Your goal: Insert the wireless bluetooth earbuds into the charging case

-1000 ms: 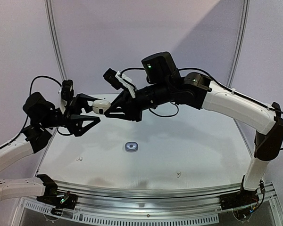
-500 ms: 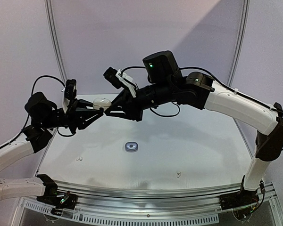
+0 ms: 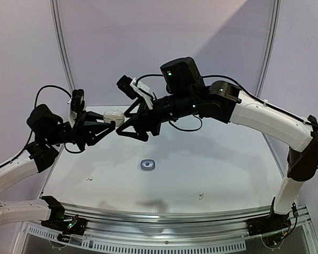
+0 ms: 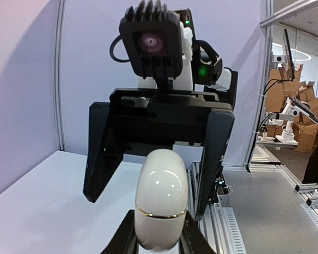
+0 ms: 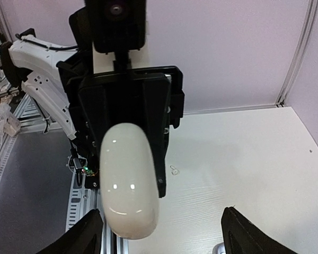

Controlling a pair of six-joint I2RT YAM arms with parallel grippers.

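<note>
Surface (image 3: 222, 169): white, pale lilac walls behind it.
Earbuds: two tiny white specks lie loose, one at lower right (image 3: 201, 196) and one at lower left (image 3: 88, 178) (too small to be sure of).
Dark case (image 3: 147, 165): one, at the centre of the frame, lying flat.
White charging case (image 4: 160, 198): one, held in mid-air with its lid shut.
Left tool (image 3: 109, 123): clamped on the white charging case.
Right tool (image 5: 164, 235): jaws apart on either side of it, not gripping.
Progress: nothing inserted yet, I judge; no dark earbuds in sight.
</note>
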